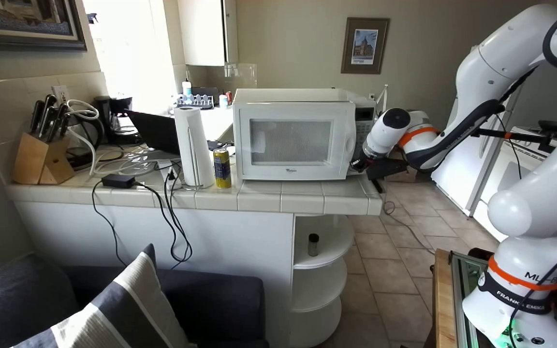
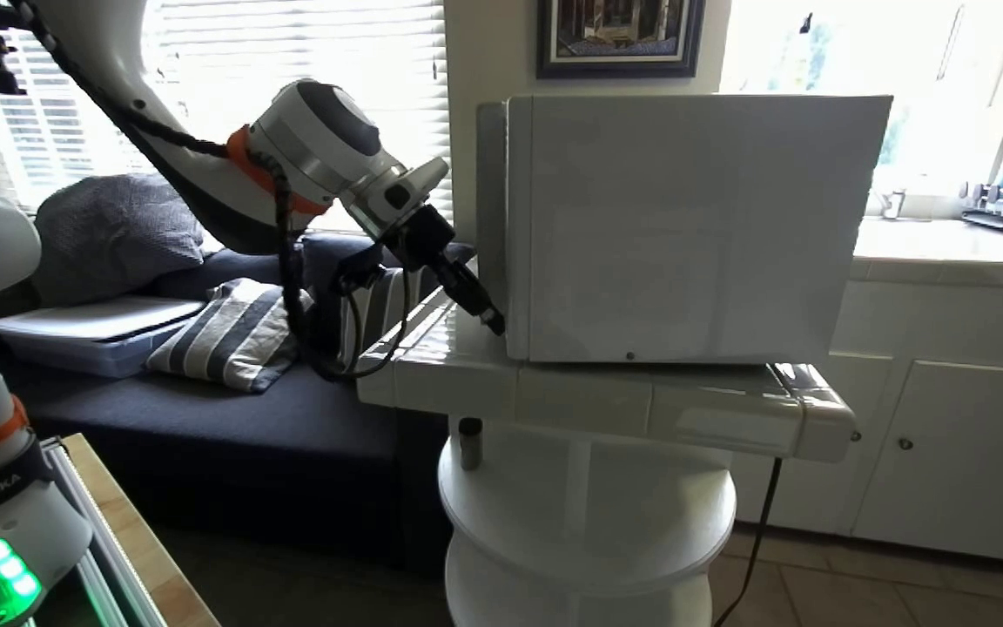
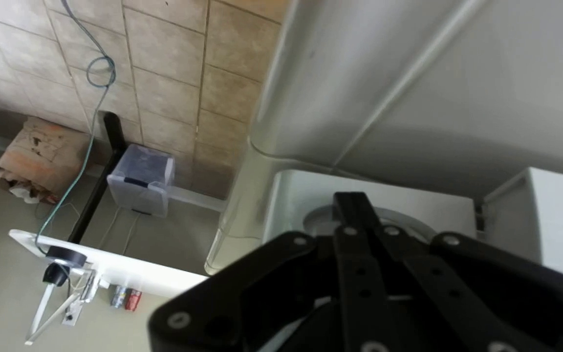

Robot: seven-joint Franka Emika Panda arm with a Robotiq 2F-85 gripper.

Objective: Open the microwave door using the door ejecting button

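White boxy microwave (image 2: 693, 226), windowed front, sits at the end of the white tiled table (image 1: 302, 203). White rectangular microwave door (image 1: 292, 141), grey see-through window, covers most of the front; in the wrist view its edge juts out past the narrow white control strip (image 1: 364, 128), thin dark gap between. Looks slightly ajar; latch state can't be confirmed. Black two-fingered pincer (image 3: 352, 208): closed, fingers together, tips over the grey oval button (image 3: 319, 221) low on the strip, covering part of it. Contact can't be told. In an exterior view the pincer angles down, tips right at the microwave front. White jointed arm (image 1: 489, 72) with orange bands behind it.

Table, left to right in an exterior view: tan wooden knife block (image 1: 44, 162) with black-handled knives (image 1: 49, 116), black power adapter (image 1: 119, 181), black laptop (image 1: 153, 130) further back, upright white paper towel roll (image 1: 194, 147), yellow-and-blue can (image 1: 222, 168) standing just beside the roll and near the microwave. Small dark-lidded jar (image 1: 313, 245) on the top rounded white shelf (image 1: 334, 244) under the table. Striped grey-and-cream cushion (image 1: 119, 302) on the dark sofa (image 1: 215, 304). Wrist view adds a brown paper bag (image 3: 44, 156) near a clear plastic bin (image 3: 142, 183) on the tiled floor (image 3: 164, 58).
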